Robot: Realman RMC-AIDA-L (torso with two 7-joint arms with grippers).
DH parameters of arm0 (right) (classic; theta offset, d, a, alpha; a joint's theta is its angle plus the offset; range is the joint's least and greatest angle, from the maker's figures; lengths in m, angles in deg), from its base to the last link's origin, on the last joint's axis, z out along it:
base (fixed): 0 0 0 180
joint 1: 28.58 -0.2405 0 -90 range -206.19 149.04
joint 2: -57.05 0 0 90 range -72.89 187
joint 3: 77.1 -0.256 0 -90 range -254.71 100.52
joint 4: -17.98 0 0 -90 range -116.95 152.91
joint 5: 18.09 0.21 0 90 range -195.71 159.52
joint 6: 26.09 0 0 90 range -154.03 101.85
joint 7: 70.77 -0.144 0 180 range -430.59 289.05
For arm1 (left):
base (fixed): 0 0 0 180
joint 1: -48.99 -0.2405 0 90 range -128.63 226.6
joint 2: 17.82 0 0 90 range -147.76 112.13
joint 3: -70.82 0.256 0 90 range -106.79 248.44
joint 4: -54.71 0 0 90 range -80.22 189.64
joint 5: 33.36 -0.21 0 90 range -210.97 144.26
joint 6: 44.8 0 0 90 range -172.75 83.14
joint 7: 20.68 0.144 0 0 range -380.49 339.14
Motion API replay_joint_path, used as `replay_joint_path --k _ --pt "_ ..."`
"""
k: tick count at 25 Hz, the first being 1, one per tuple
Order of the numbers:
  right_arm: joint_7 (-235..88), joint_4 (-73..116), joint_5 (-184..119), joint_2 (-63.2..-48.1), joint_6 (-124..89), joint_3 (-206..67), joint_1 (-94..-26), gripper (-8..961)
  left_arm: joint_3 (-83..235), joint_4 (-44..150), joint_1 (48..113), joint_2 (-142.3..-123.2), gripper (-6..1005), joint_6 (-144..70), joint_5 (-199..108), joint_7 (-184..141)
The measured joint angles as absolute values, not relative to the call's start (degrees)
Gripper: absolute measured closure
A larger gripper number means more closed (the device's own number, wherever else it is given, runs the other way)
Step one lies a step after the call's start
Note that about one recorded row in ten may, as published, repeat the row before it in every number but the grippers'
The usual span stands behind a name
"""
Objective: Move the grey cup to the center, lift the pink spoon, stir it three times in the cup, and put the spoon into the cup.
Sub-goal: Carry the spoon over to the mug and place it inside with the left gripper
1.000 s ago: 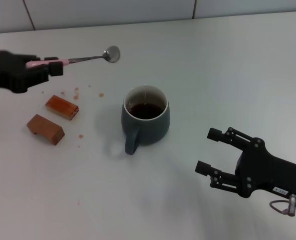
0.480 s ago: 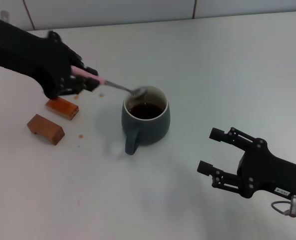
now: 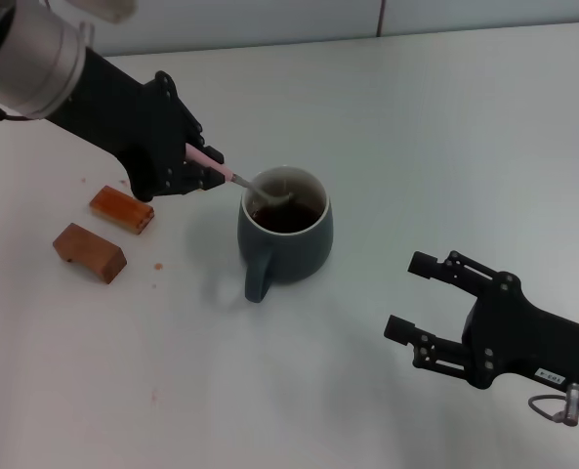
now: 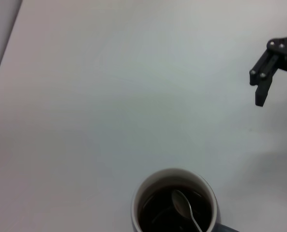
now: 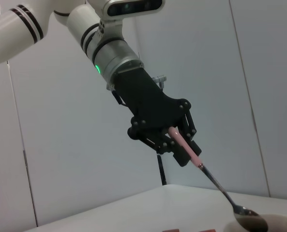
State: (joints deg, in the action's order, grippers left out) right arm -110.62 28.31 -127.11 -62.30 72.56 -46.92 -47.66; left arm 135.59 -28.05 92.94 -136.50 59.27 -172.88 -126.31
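The grey cup stands mid-table with its handle toward me and dark liquid inside. It also shows in the left wrist view and the right wrist view. My left gripper is just left of the cup, shut on the pink spoon by its handle. The spoon slants down and its silver bowl sits in the cup at the liquid; the spoon also shows in the right wrist view. My right gripper hangs open and empty at the front right.
Two brown blocks lie left of the cup, with small crumbs near them. A tiled wall runs along the table's far edge.
My left gripper has swung from the far left toward the cup and tilted the spoon down; its bowl went from the air to the rim and now into the cup. The right arm stayed still.
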Motion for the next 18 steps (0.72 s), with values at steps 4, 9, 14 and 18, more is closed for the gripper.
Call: replay_joint_path --k 4,9,14,18 --pt "-110.75 28.31 -127.17 -62.30 71.62 -47.03 -47.57 136 137.79 -26.83 93.03 -136.56 867 57.36 -173.80 -126.31" --pt "-110.97 28.35 -127.30 -62.31 71.27 -46.95 -47.49 136 139.18 -24.85 93.64 -136.56 866 55.06 -175.61 -126.31" --pt "-111.02 28.41 -127.38 -62.31 71.24 -46.65 -47.47 136 140.57 -21.82 95.13 -136.55 867 52.94 -178.38 -126.18" --pt "-111.04 28.37 -127.42 -62.30 71.21 -46.54 -47.47 136 141.53 -19.52 96.27 -136.58 867 50.95 -180.30 -125.87"
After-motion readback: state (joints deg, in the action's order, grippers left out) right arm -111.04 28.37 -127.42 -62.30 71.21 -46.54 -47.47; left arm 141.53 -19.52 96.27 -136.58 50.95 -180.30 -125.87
